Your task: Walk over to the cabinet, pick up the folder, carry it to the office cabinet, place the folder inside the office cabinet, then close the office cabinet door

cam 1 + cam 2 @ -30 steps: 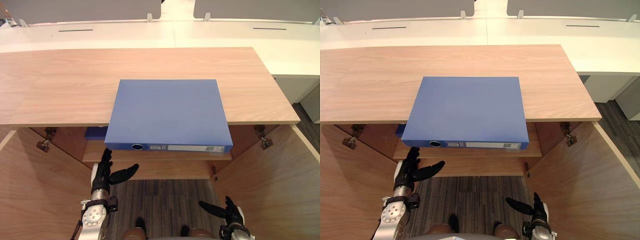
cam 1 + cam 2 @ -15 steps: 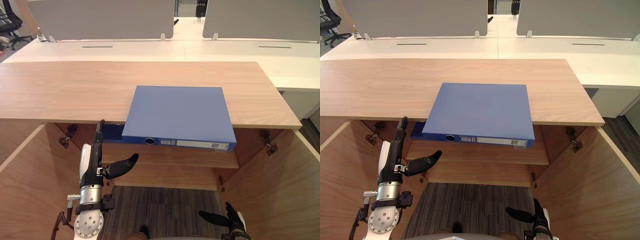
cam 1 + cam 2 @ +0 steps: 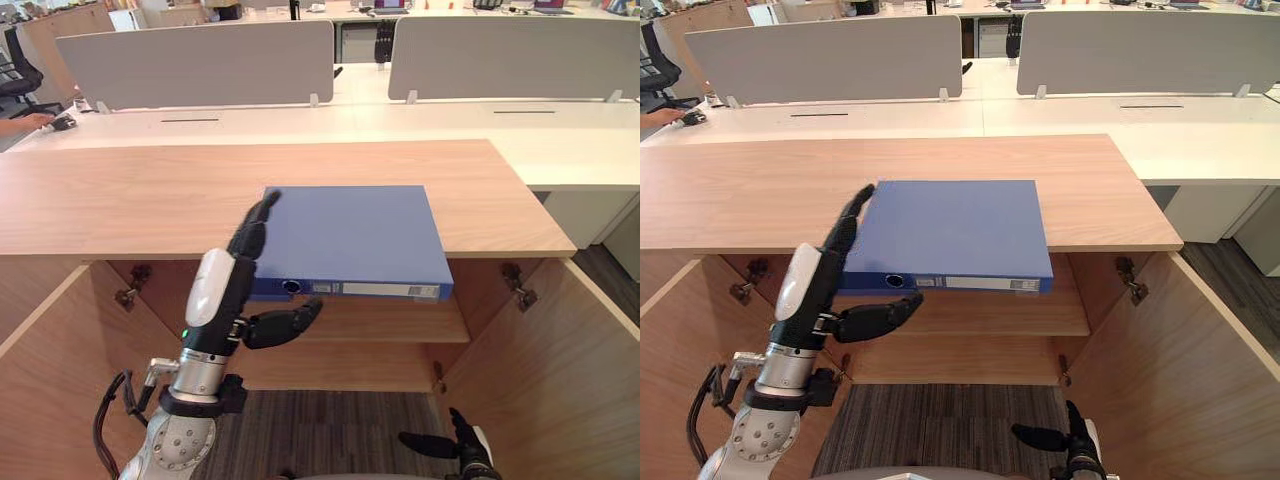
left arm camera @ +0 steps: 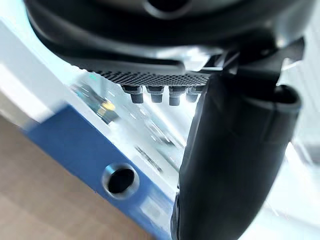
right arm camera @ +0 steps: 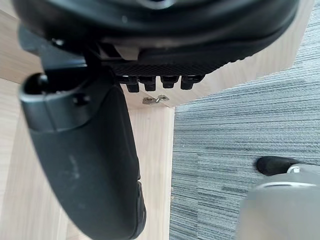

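Blue ring-binder folder [image 3: 350,235] lies flat on the light wooden cabinet top [image 3: 120,200]. Its spine hangs over the front edge, probably so a thumb can get underneath.

Left eye view: the left hand [image 3: 222,300] is spread wide, straight fingers [image 3: 255,222] along the folder's side edge and thumb [image 3: 285,325] just below the spine. Can't tell if it's touching.

Right eye view: the right hand [image 3: 1070,442] hangs low, well apart from the folder, loosely open and holding nothing.

Left wrist view: the spine's metal-ringed hole [image 4: 120,180] sits just past the thumb.

Right wrist view: that relaxed hand is over grey carpet [image 5: 240,130].

Long axis seems to follow the spine, crosswise to the left fingers, with the spine facing the palm.
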Controlling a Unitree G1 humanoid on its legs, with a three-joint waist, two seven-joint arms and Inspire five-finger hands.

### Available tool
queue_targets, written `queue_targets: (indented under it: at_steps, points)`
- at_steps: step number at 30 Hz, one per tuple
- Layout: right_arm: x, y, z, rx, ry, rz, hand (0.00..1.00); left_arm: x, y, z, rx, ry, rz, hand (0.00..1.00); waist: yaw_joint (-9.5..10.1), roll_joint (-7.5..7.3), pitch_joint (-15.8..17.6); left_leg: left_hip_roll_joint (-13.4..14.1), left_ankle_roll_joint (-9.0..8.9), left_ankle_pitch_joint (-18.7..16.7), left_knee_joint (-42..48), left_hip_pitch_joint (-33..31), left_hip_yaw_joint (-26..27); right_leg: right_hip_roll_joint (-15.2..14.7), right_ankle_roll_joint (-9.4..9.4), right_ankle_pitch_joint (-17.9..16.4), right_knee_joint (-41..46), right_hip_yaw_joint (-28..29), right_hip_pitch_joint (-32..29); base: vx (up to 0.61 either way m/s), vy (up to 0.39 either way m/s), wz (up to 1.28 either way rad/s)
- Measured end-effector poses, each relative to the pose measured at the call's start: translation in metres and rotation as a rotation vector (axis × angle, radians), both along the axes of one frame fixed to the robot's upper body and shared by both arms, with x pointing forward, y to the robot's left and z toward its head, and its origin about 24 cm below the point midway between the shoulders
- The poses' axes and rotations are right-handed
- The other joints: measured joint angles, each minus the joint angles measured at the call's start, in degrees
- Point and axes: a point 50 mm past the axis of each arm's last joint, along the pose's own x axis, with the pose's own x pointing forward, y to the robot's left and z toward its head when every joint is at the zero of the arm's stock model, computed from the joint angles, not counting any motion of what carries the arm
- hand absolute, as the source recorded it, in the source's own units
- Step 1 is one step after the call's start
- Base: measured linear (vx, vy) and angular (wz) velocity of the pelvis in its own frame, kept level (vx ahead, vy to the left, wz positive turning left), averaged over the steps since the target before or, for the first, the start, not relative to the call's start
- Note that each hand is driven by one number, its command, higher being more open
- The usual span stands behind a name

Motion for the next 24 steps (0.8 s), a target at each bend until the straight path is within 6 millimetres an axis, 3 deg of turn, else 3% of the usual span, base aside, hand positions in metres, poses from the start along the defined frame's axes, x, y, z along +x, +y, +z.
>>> queue_targets:
  at_steps: [7, 8, 12, 18, 24]
  points:
    - [-0.003, 0.000, -0.001, 0.005, 0.011, -0.001, 1.00, 0.013, -0.009, -0.011, 0.175, 0.003, -0.049, 1.00, -1.36, -0.26, -0.2, 0.0, 0.00, 0.0, -1.2, 1.1, 1.5, 0.0, 0.07, 0.0, -0.1, 1.5, -0.3, 0.00, -0.002, -0.12]
    - [-0.004, 0.000, -0.001, 0.006, 0.012, -0.001, 1.00, 0.016, -0.008, -0.013, 0.210, 0.004, -0.034, 0.00, -1.40, -0.29, -0.3, 0.0, 0.00, 0.0, -1.3, 1.2, 1.7, 0.1, 0.07, 0.0, -0.1, 1.8, -0.4, 0.01, -0.010, -0.10]
    - [-0.005, 0.000, -0.002, 0.010, 0.015, -0.001, 1.00, 0.025, -0.003, -0.024, 0.336, 0.006, 0.020, 0.00, -1.44, -0.36, -0.4, -0.2, 0.08, 0.8, -3.3, 2.4, 1.9, 0.1, 0.00, 0.1, -0.5, 1.9, -0.4, 0.00, -0.007, -0.04]
    - [-0.002, 0.002, -0.001, 0.026, 0.008, 0.005, 1.00, 0.036, -0.004, -0.011, 0.409, -0.127, 0.091, 0.00, -1.48, -0.60, -0.5, -0.4, 0.09, 1.2, -4.2, 2.9, 1.8, 0.0, -0.01, 0.1, -0.9, 1.8, -0.1, 0.00, 0.000, 0.00]
    - [0.002, 0.004, 0.001, 0.040, -0.017, 0.000, 1.00, 0.040, -0.003, 0.000, 0.260, -0.147, 0.154, 0.00, -1.54, -0.61, -0.8, -0.3, 0.07, 1.2, -4.4, 2.8, 2.1, 0.1, 0.17, 0.2, -1.5, 2.1, -0.2, -0.02, -0.014, -0.03]
